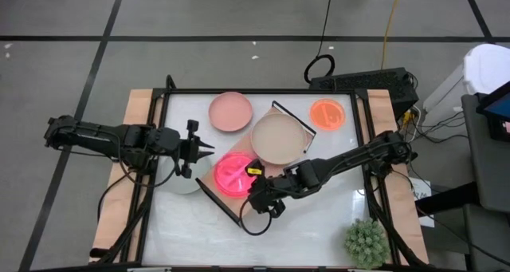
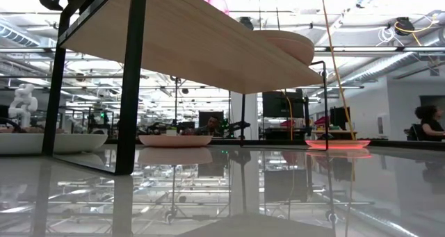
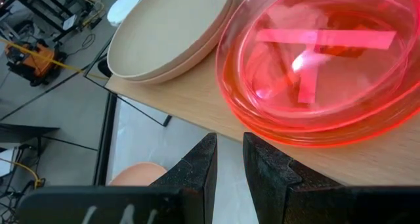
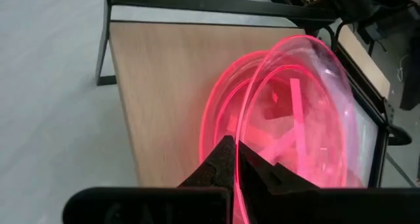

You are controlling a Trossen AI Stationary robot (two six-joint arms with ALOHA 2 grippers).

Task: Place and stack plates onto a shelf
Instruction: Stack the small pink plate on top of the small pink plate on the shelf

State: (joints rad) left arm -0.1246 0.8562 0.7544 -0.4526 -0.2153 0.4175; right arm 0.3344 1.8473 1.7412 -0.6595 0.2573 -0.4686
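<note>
The light-wood shelf stands slantwise across the table's middle. On it lie a beige plate and a translucent neon pink plate. In the right wrist view, a second neon pink plate tilts above the lying one. My right gripper is shut on the tilted plate, at the shelf's near side. My left gripper hovers left of the shelf with a narrow gap between its fingers, touching nothing. A dusty pink plate, an orange one and a pale grey one rest flat on the table. My right gripper pinches the tilted neon pink plate by its rim, on the side nearest the gripper. The fingers come slanting from the table's near right side. The held side is raised and the plate slopes down over the pink plate lying on the shelf; where its far rim rests is unclear.
A spiky green plant stands at the table's near right corner. The shelf's black frame ends stand on the tabletop. The pale grey plate lies partly under my left gripper. Open tabletop shows at the near left and near middle.
</note>
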